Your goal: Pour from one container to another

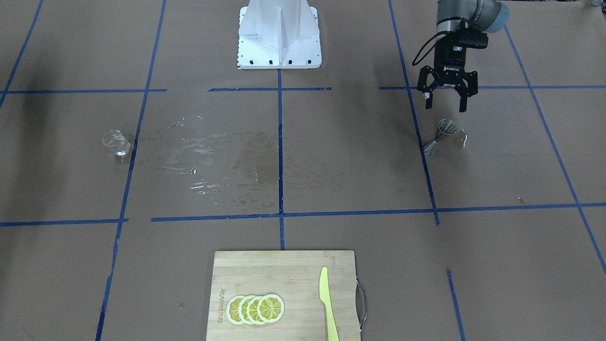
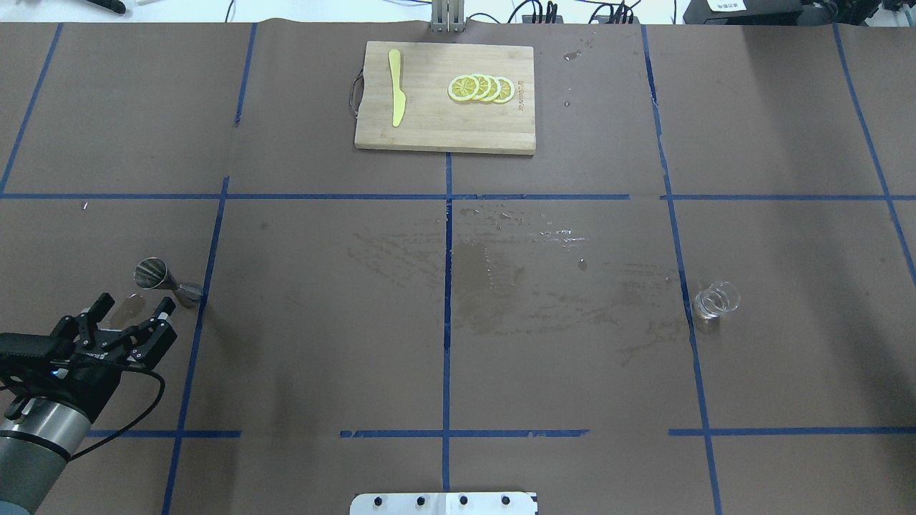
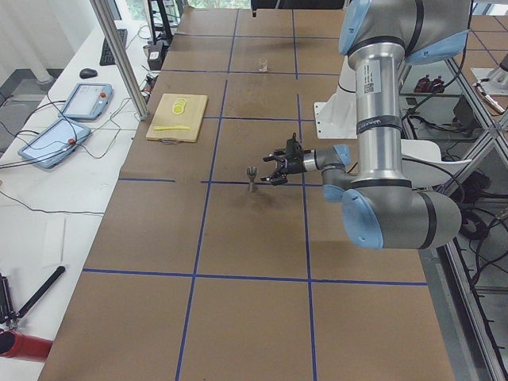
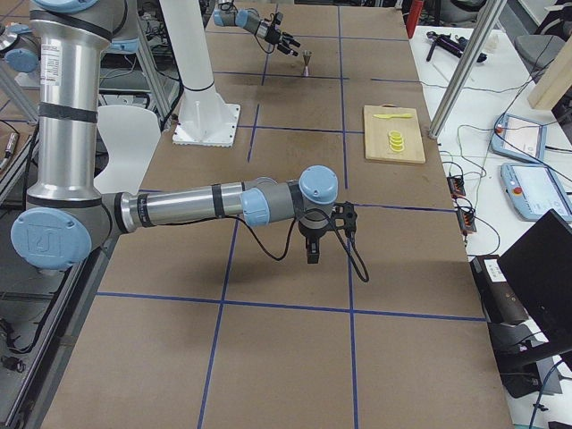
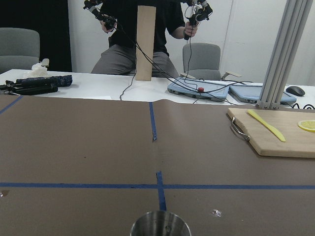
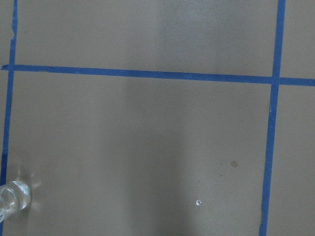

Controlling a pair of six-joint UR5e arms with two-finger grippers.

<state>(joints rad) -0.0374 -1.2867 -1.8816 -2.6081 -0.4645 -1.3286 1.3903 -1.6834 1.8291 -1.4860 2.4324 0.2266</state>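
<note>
The silver jigger [image 1: 440, 136] [image 2: 168, 279] stands upright on the brown paper by a blue tape line. My left gripper [image 1: 445, 106] [image 2: 138, 300] hovers just behind it on the robot's side, open and holding nothing. Only the jigger's rim [image 5: 160, 226] shows at the bottom of the left wrist view. The clear glass cup [image 1: 116, 143] [image 2: 715, 300] stands alone on the opposite side of the table, and it appears at the lower left edge of the right wrist view as the cup [image 6: 12, 199]. My right gripper [image 4: 315, 248] shows in the exterior right view, open and holding nothing.
Wet streaks [image 1: 213, 161] [image 2: 515, 265] cover the paper in the middle of the table. At the far edge from the robot lies a wooden cutting board [image 1: 284, 270] [image 2: 429, 129] with lemon slices [image 2: 481, 88] and a yellow knife [image 2: 396, 96]. The robot base [image 1: 279, 38] is at the near edge.
</note>
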